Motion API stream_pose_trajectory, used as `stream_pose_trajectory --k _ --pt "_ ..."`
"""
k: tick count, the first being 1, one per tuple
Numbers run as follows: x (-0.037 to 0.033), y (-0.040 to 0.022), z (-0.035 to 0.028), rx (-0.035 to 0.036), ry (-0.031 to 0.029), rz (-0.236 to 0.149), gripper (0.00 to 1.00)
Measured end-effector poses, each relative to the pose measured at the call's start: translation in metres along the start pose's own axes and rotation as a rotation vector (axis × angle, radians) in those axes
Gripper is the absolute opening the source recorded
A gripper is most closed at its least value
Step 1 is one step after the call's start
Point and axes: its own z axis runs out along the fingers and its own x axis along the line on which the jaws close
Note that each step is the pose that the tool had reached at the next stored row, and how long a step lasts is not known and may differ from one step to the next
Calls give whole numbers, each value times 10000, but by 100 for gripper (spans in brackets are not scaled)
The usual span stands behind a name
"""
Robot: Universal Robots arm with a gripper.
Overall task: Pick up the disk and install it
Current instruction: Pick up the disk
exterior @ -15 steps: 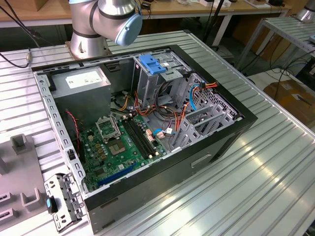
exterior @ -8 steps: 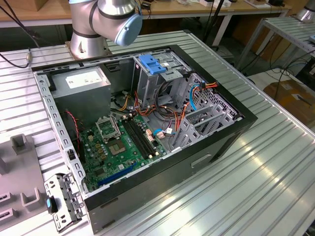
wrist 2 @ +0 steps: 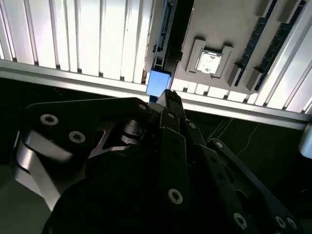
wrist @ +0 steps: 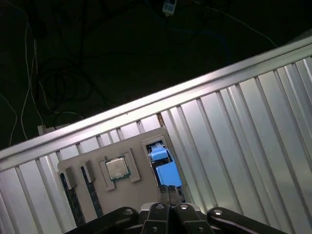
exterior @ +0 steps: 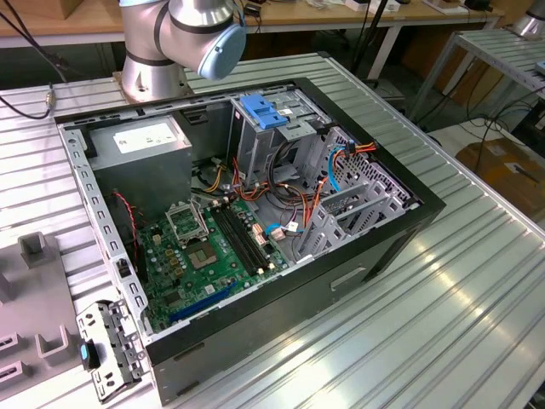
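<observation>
Sitting in a grey tray on the bench, the disk shows mostly its blue end in the first wrist view; the gripper, closed and seemingly empty, overlaps it.

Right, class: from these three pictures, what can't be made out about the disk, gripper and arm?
Disk: both wrist views show its blue top; body and label sit hidden in the tray slot.
Gripper: its height above the disk can't be judged, as the wrist views look along it.
Arm: the exterior view's top edge cuts it off above the shoulder.
</observation>
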Motion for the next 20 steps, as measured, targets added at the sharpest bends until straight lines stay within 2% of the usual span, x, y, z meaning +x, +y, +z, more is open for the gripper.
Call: stream_pose_trajectory --k 3,4,17,18,19,20 --pt "0 0 9 -4 14 -562 11" --pt "0 0 10 -4 16 -640 11" --pt "0 0 11 -3 17 -771 11" --pt "0 1 11 -3 20 -889 11" --pt "1 1 11 -6 29 -1236 11" --pt "1 2 11 -7 32 -1391 11"
